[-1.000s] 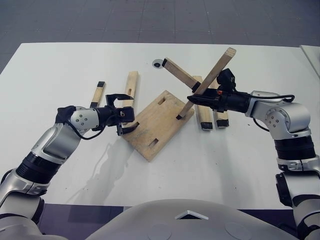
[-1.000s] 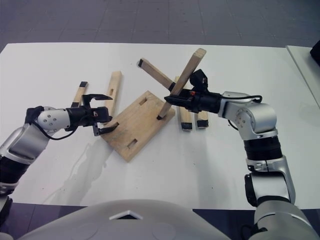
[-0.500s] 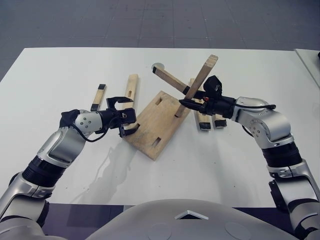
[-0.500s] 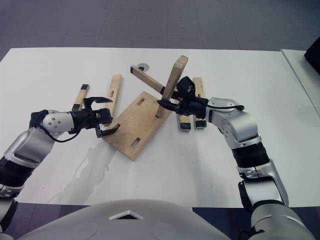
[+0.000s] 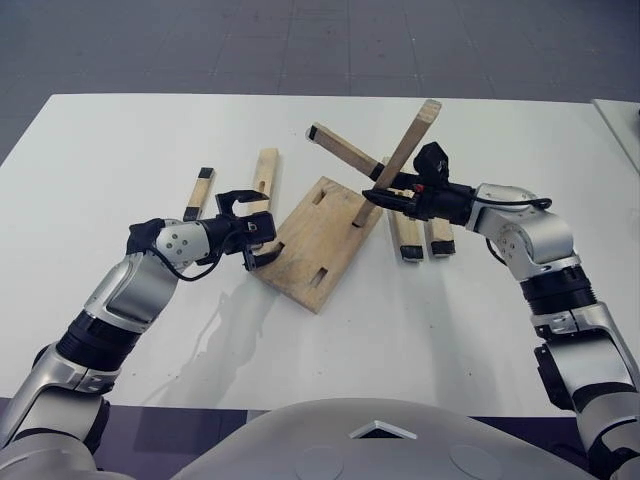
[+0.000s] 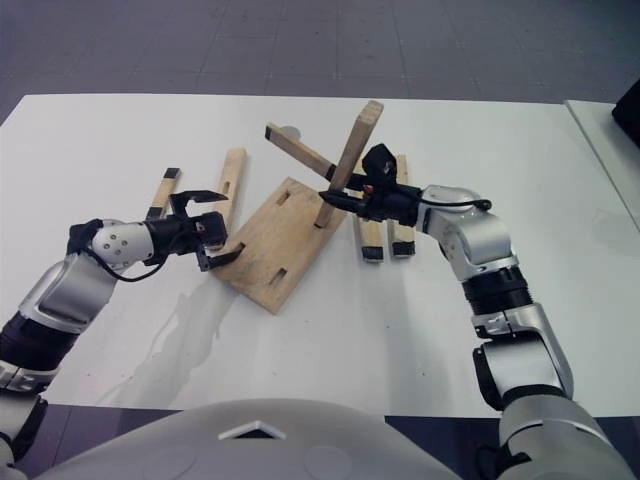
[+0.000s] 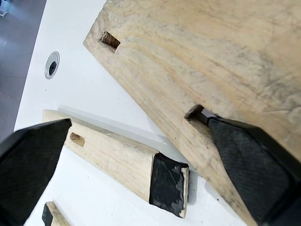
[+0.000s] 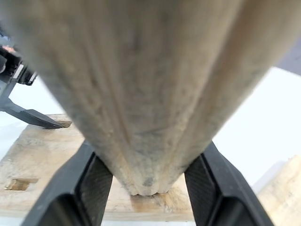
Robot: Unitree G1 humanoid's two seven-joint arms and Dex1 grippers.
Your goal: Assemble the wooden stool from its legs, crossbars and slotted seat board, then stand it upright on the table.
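Note:
The slotted seat board [image 5: 320, 250] lies flat on the white table [image 5: 120, 150]. My left gripper [image 5: 252, 228] is open at the board's left corner, and one fingertip [image 7: 221, 132] sits at a slot [image 7: 196, 112] in the board [image 7: 211, 56]. My right gripper [image 5: 381, 196] is shut on a tilted wooden leg joined to a short bar. The lower end of this assembly rests on the board's far right part. Both fingers [image 8: 91, 188] press on the held leg [image 8: 141, 94].
A loose leg [image 5: 264, 172] and a short bar [image 5: 198, 192] lie left of the board. Two more legs [image 5: 405, 236] with black end caps lie side by side to its right. A round hole [image 7: 51, 64] is in the tabletop behind the board.
The head view has shifted. My right gripper has tipped the joined leg and bar more upright over the board's right part. The left gripper stays at the board's left corner.

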